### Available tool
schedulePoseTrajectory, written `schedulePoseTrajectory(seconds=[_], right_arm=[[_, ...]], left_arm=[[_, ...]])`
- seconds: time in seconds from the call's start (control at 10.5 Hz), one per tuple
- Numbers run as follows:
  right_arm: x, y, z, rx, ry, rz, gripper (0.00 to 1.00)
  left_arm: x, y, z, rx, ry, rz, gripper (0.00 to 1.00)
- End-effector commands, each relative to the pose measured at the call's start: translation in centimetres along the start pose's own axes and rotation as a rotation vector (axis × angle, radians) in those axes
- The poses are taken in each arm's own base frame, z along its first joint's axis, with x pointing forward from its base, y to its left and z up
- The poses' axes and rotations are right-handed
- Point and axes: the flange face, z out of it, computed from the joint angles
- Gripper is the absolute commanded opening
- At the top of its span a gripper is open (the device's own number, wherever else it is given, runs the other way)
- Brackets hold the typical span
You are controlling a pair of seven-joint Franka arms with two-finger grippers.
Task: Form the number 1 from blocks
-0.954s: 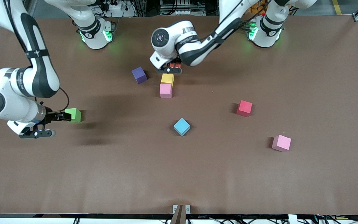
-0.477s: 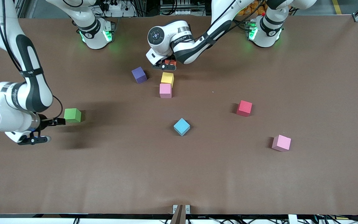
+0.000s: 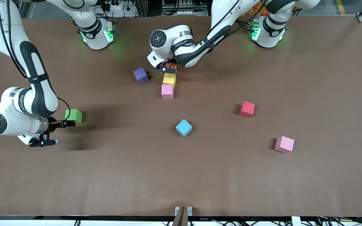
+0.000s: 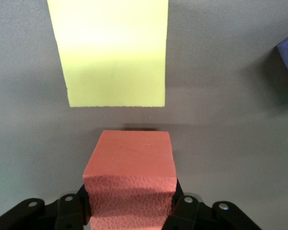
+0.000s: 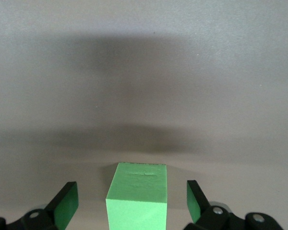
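Observation:
My left gripper [image 3: 168, 67] is shut on the orange block [image 3: 170, 65], low over the table beside the yellow block [image 3: 169, 79]. In the left wrist view the orange block [image 4: 129, 177] fills my left gripper [image 4: 129, 211], with a narrow gap to the yellow block [image 4: 113, 50]. A pink block [image 3: 167, 91] touches the yellow one, nearer the front camera. My right gripper [image 3: 65, 123] is open at the green block [image 3: 74, 115]. The green block [image 5: 138, 194] sits beyond and below its spread fingers [image 5: 67, 203], not yet between them.
The purple block [image 3: 141, 75] lies beside the yellow one toward the right arm's end. The blue block [image 3: 183, 127], the red block [image 3: 247, 109] and a second pink block [image 3: 284, 144] are scattered nearer the front camera.
My right gripper drew back from the green block, then came in toward it again. My left gripper shifted slightly with the orange block, staying beside the yellow one.

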Motion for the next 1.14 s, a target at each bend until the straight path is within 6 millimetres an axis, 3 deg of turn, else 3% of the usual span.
schedulePoseTrajectory(seconds=[0.0,0.29,0.86,1.05], right_arm=[[0.4,-0.3,1.1,0.005,-0.028,-0.068,1.0],[-0.3,0.0,2.9,0.009,-0.06,-0.081,1.0],[-1.4,0.7,5.5,0.011,-0.119,-0.061,1.0],[-2.1,1.0,6.2,0.023,-0.164,-0.047,0.85]], left_arm=[[1.4,0.2,-0.1,-0.004,0.027,0.001,0.0],[2.8,-0.7,-0.4,0.0,0.037,-0.025,0.0],[3.9,0.2,0.2,-0.004,0.05,-0.035,0.0],[4.5,-0.2,0.2,0.0,0.056,-0.043,0.0]])
